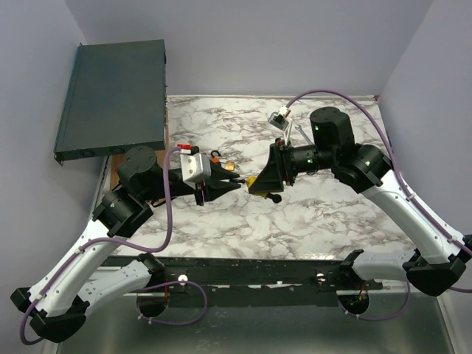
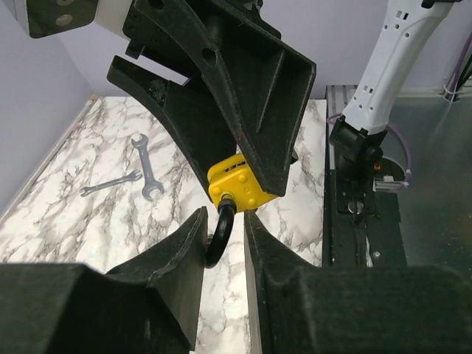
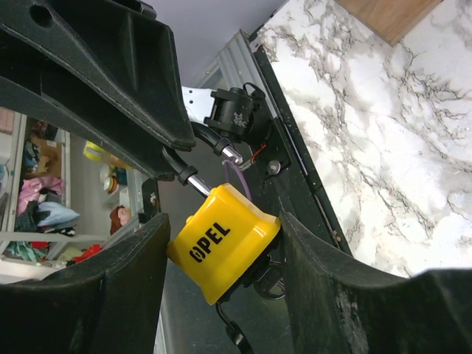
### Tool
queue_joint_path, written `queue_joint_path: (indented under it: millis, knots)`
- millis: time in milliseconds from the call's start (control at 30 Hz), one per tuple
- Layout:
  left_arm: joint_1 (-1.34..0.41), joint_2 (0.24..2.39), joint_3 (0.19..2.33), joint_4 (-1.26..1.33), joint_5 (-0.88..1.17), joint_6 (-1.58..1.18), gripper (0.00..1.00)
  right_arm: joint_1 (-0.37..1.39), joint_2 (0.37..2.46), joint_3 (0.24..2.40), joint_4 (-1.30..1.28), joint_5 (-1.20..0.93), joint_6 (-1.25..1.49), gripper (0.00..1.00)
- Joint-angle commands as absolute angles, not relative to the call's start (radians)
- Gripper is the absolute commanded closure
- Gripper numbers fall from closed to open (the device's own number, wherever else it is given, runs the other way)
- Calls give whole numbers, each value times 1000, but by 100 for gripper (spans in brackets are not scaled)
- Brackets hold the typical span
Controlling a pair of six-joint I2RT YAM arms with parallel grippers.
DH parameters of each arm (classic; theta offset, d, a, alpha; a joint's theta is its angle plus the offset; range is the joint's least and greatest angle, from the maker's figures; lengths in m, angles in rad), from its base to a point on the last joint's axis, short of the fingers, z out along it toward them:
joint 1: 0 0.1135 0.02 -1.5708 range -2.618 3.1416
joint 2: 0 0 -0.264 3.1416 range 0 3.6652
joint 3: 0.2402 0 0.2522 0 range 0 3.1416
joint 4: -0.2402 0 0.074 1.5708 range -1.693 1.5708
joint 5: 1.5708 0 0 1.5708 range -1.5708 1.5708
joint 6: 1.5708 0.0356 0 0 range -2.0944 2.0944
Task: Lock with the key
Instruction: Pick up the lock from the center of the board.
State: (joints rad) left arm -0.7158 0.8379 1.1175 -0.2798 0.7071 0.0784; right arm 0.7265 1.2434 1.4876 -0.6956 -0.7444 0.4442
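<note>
A yellow padlock [image 3: 225, 247] marked OPEL hangs above the middle of the table [image 1: 295, 214], and my right gripper [image 3: 223, 223] is shut on its body. The key [image 3: 270, 280] sticks in the padlock's underside, partly hidden. The black shackle [image 2: 219, 240] points toward my left gripper [image 2: 225, 217], whose fingers are part open around it. In the top view the two grippers meet tip to tip around the padlock [image 1: 253, 181].
Two wrenches [image 2: 147, 166] lie on the marble behind the right arm. A small second lock [image 1: 221, 158] rests near the left wrist. A white camera [image 1: 280, 118] sits on the right wrist. A dark flat case [image 1: 110, 99] overhangs the back left corner.
</note>
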Motion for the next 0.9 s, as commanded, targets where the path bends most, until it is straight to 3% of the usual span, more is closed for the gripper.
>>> queue_joint_path:
  millis: [0,167,367,867]
  knots:
    - [-728,832,1124,-315,704,77,71,726,1232,1529,-667,-712,457,93]
    - [-729,825,1121,-330,676,78,64,726,1231,1544,-674,-718,455,92]
    - [-728,829,1127,-336,660,84,63,727,1233,1557,-688,-719,450,93]
    - [-729,845,1140,-340,657,74,71,727,1239,1543,-705,-692,435,93]
